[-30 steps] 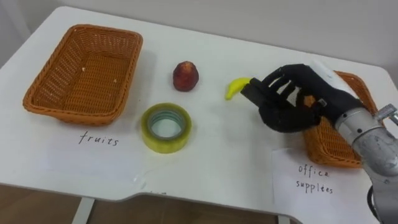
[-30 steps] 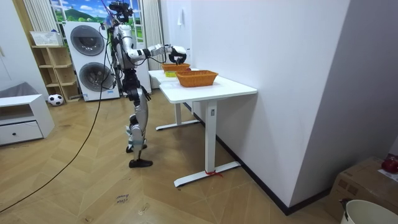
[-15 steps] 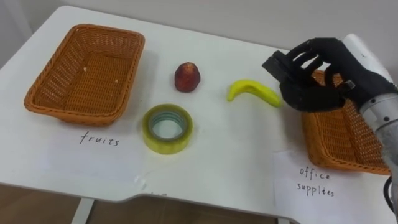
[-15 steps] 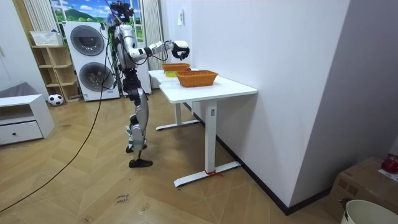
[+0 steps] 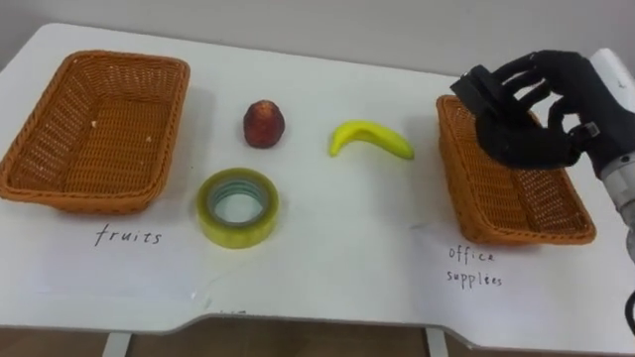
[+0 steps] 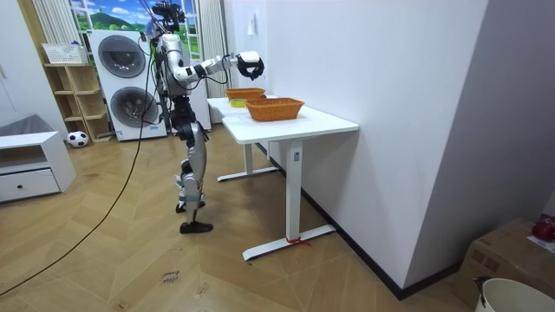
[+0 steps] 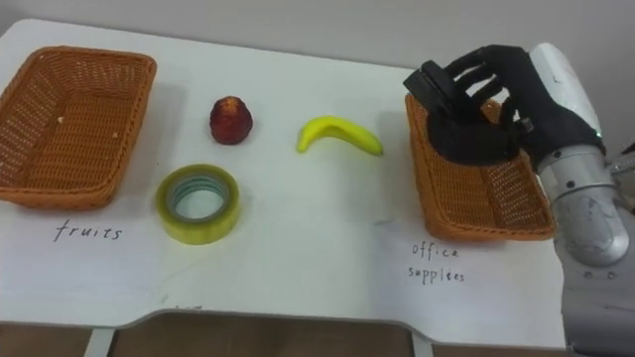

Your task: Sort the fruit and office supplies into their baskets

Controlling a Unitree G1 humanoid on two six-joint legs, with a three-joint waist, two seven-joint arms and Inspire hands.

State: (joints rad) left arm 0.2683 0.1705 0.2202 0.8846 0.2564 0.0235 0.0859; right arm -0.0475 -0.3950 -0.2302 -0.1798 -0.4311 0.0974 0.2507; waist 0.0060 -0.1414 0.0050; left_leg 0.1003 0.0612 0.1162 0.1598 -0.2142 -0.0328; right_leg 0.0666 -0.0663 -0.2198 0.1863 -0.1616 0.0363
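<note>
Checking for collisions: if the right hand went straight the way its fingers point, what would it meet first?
Probably nothing: the right hand, holding a dark block above the office basket, points left and away, passing behind the banana over bare table; depth unclear.

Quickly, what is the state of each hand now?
Right hand: shut on a small black object, over the office supplies basket.
Left hand: cannot be told.

White table (image 5: pixel 327 268): left basket (image 5: pixel 84 195), right basket (image 5: pixel 516 193), red fruit (image 5: pixel 263 123), banana (image 5: pixel 372 138), tape roll (image 5: pixel 238 236)
</note>
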